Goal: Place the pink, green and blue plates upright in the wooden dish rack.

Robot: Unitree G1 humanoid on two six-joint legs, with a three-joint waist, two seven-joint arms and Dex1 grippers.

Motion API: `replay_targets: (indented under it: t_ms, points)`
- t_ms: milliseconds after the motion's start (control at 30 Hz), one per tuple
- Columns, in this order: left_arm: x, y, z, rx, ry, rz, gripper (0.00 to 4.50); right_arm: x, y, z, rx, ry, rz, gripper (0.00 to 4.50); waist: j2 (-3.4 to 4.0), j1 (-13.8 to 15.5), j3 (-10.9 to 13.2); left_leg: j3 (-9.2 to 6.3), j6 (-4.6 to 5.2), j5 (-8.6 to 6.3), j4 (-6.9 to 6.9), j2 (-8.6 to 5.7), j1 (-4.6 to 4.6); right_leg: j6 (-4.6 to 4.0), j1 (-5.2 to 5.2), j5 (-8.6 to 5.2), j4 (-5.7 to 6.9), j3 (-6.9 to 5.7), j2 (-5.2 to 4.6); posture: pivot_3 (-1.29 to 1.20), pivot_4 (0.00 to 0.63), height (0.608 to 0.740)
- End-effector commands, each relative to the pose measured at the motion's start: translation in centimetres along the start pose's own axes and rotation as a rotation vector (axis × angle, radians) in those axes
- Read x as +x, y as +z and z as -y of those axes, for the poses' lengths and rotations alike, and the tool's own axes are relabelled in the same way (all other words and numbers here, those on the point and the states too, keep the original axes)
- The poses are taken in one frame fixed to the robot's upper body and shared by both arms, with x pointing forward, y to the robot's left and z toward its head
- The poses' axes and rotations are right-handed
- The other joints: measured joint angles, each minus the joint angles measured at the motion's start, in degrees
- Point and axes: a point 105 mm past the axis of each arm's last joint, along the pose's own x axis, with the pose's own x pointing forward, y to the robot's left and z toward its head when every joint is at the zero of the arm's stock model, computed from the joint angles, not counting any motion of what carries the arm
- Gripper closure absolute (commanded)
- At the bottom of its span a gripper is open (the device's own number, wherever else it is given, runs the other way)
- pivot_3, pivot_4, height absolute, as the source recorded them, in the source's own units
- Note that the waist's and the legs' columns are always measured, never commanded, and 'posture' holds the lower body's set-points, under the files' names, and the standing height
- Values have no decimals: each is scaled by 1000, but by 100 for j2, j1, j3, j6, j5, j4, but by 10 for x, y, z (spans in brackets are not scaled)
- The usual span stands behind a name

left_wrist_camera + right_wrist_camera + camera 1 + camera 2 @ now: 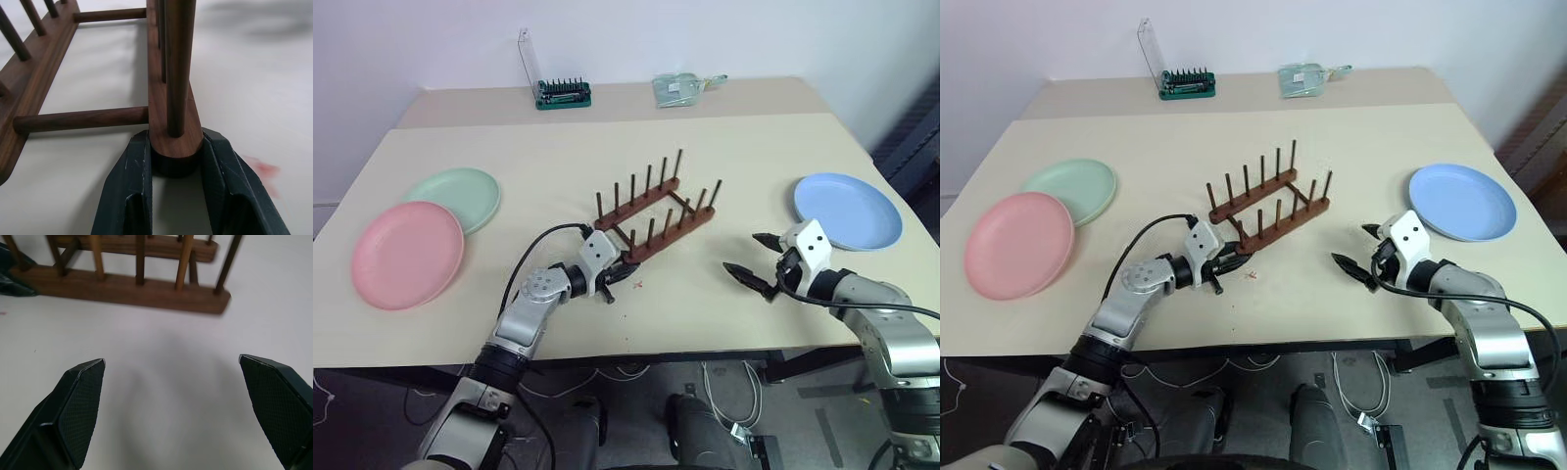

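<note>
We see the left gripper reaching low over the table, pinching the near end of the rack's front rail. The right gripper hovers off the rack's right end, jaws spread wide and holding nothing. The rack sits mid-table, slantwise. The pink plate and green plate lie flat near the left edge — the pink one overlapping the green. The blue plate lies flat near the right edge. A green holder and a clear packet sit along the far edge.

Wide-open right gripper over pale table, wooden dish rack just beyond
</note>
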Motion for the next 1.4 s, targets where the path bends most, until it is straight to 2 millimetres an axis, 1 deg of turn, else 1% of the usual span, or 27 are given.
replay_targets:
  t_ms: [33, 100, 233, 300, 333, 400, 467, 533, 600, 633, 700, 767, 800, 833, 867, 900, 1000, 1067, 1133, 1233, 1333, 1400]
  points:
    - [-7, 4, 2, 88, -179, -27, 3775, -7, 13, 0, -47, -20, 31, 0, 0, -1, 0, 1, 0, 0, 0, -1, 0, 0, 0, 0, -1, 1, 0, 0, 150, 740]
    - [-10, 3, -1, 97, -200, -28, 3775, -9, 13, 0, -44, -27, 31, 0, 0, -11, 0, 1, 1, 0, 1, -1, -1, 0, 1, 0, -3, 1, -2, 0, 150, 740]
    - [-13, 0, -10, 69, -181, -26, 3775, -12, 11, -2, -41, -37, 25, 0, -1, -14, 1, 0, 3, -2, -2, 0, 0, 2, 0, 0, -2, 1, -3, 0, 150, 740]
    - [-15, -2, -14, 50, -168, -27, 2705, -12, 10, -2, -42, -38, 24, 0, -1, -14, 1, -1, 3, -1, 0, 0, 0, 2, 0, 0, -2, 1, -2, 0, 150, 740]
    - [-16, -4, -16, 43, -154, -33, 2266, -13, 10, -2, -43, -39, 22, 0, -1, -19, 1, 0, 3, -1, 1, 0, 0, 2, 0, 0, -1, 1, -2, 0, 150, 740]
    - [-19, -8, -20, 41, -110, -47, 1247, -13, 9, 0, -45, -39, 16, 0, -1, -28, 0, 0, 3, -1, 0, 0, 0, 2, 0, 0, -1, 1, -2, 0, 150, 740]
    - [-26, -13, -23, 30, -71, -69, 273, -13, 8, 1, -51, -39, 8, 0, -1, -34, 0, -1, 3, -1, 0, 1, 0, 2, 0, 0, -1, 1, -2, 0, 150, 740]
    - [-37, -18, -23, 1, -47, -92, 273, -12, 8, 0, -51, -27, 4, 0, 0, -77, 0, -1, 3, -1, -1, 1, 1, 2, 0, 0, 0, 1, -2, 0, 150, 740]
    - [-50, -21, -17, -46, -45, -99, 207, -11, 8, -2, -47, -13, 1, 532, 1, -136, 0, -3, 3, -1, -4, 2, 3, 2, 0, 0, 1, 1, -1, 0, 150, 740]
    - [-55, -22, -13, -72, -47, -102, 530, -11, 7, -4, -44, 0, -2, 841, 1, -161, -1, -2, 3, -2, -6, 5, 6, 2, 0, 0, 3, 1, 0, 0, 150, 740]
    - [-61, -22, -7, -101, -45, -103, 1138, -10, 4, -7, -42, 17, -18, 1832, 7, -159, -4, -2, 3, -2, -10, 9, 12, 1, -1, -1, 8, 2, 5, 0, 150, 740]
    - [-66, -19, 6, -119, -80, -93, 2102, -9, -1, -8, -61, 28, -46, 2868, 8, -143, -5, -3, 3, -2, -9, 9, 12, 1, 0, -1, 8, 2, 5, 0, 150, 740]
    - [-65, -16, 15, -131, -109, -80, 2511, -8, -4, -10, -66, 38, -57, 3296, 9, -136, -5, -2, 3, -2, -8, 9, 11, 1, 1, -1, 7, 2, 4, 0, 150, 740]
    - [-61, -13, 25, -142, -139, -68, 2998, -7, -5, -11, -70, 47, -64, 3808, 8, -129, -5, -2, 4, -2, -8, 8, 11, 1, 2, -2, 6, 3, 2, 0, 150, 740]
    - [-57, -10, 31, -149, -155, -62, 3591, -7, -6, -12, -71, 53, -67, 4428, 8, -115, -5, -1, 3, -2, -8, 7, 11, 1, 3, -2, 5, 3, 0, 0, 150, 740]
    - [-51, -9, 38, -153, -174, -67, 4025, -6, -7, -12, -74, 56, -74, 4500, 8, -89, -5, -1, 3, -2, -6, 6, 10, 1, 4, -2, 4, 3, -2, 0, 150, 740]
    - [-39, -4, 49, -174, -203, -65, 4025, -3, -10, -12, -84, 58, -96, 4500, 8, -68, -5, -4, 3, -2, 0, 2, 6, 2, 11, -3, -1, 2, -4, 0, 150, 740]
    - [-31, -4, 50, -168, -195, -69, 4025, 1, -11, -14, -85, 62, -102, 4500, 8, -88, -5, -4, 3, -2, 0, 2, 7, 3, 12, -3, -1, 2, -4, 0, 150, 740]
    - [-23, -7, 41, -149, -138, -81, 4025, 6, -14, -15, -98, 59, -119, 4500, 9, -97, -6, -4, 3, -2, -2, 2, 8, 2, 11, -3, 0, 1, -3, 0, 150, 740]
    - [-16, -14, 23, -106, -25, -111, 4025, 17, -16, -14, -140, 44, -131, 4500, 9, -100, -6, -3, 3, -2, 0, 2, 9, 2, 11, -3, 0, 2, -3, 0, 150, 740]
    - [-12, -20, 0, -68, 112, -133, 4025, 31, -13, -3, -182, -24, -129, 4500, 9, -111, -8, -3, 3, -1, 0, 2, 13, 2, 12, -2, 1, 2, -3, 0, 150, 740]
    - [-12, -25, -14, -48, 197, -146, 4025, 39, -11, 2, -201, -45, -124, 4500, 9, -114, -10, -1, 2, -1, 0, 2, 19, 2, 15, -1, 3, 2, -2, 0, 150, 740]
